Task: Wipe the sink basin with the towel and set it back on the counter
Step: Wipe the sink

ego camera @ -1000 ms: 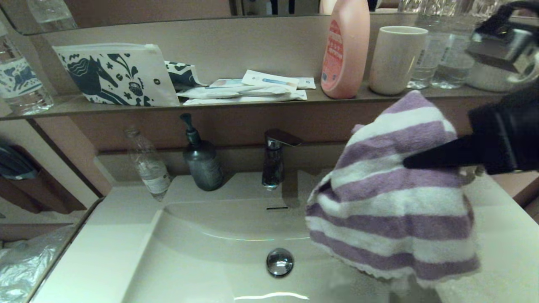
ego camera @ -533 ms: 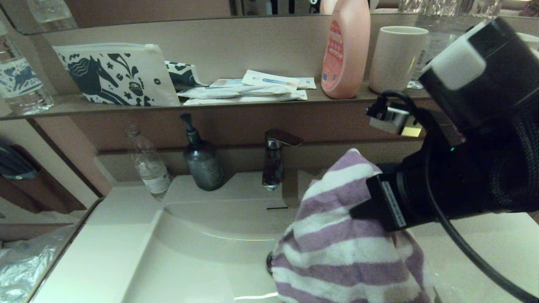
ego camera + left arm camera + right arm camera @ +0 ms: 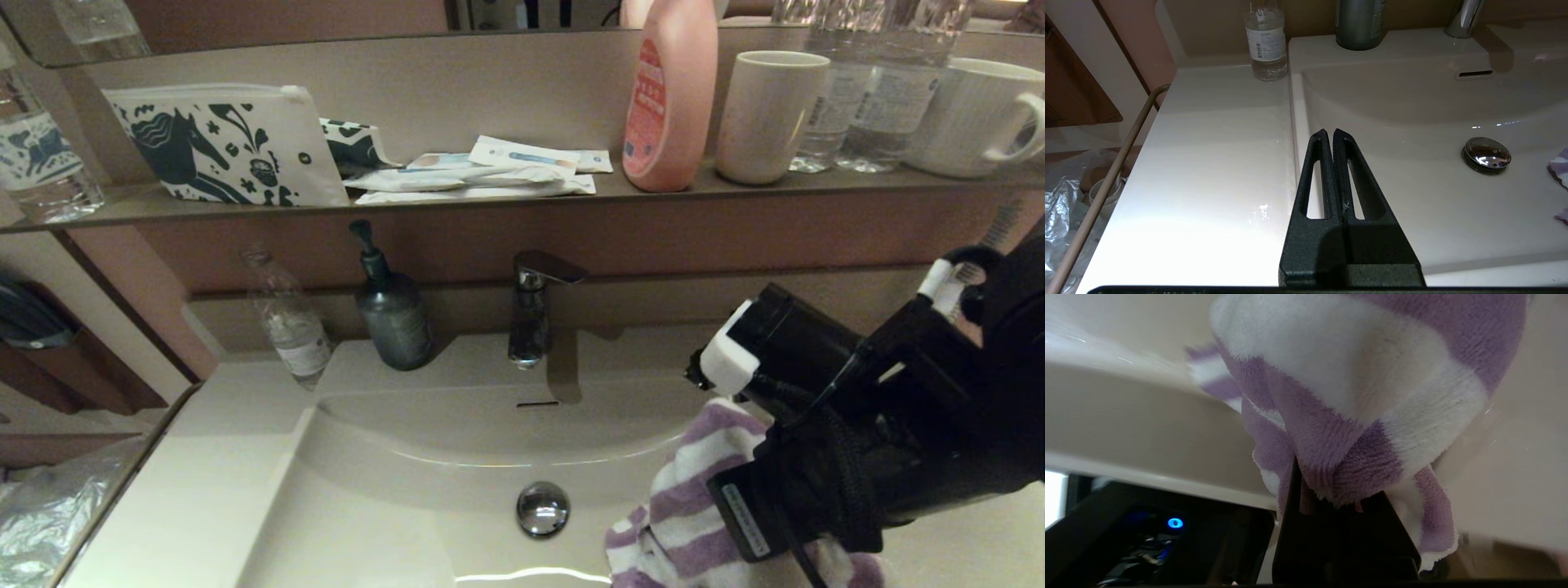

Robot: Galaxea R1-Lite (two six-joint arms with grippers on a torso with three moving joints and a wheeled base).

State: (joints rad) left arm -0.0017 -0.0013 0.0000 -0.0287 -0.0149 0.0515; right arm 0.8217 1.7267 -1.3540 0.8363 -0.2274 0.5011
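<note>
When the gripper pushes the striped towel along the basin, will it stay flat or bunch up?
The towel probably bunches: it already hangs in soft folds from the right gripper. It looks light and floppy. On the smooth, glossy sink basin it should slide easily.

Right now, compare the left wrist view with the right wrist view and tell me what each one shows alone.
Only the left wrist view shows the left hand, shut and empty above the off-white sink basin, plus the round chrome drain plug, the slot overflow, a clear plastic bottle and the flat off-white counter. Only the right wrist view shows the right hand gripping bunched cloth. Both show the purple-and-white striped terry towel, though the left view catches only its edge.
</note>
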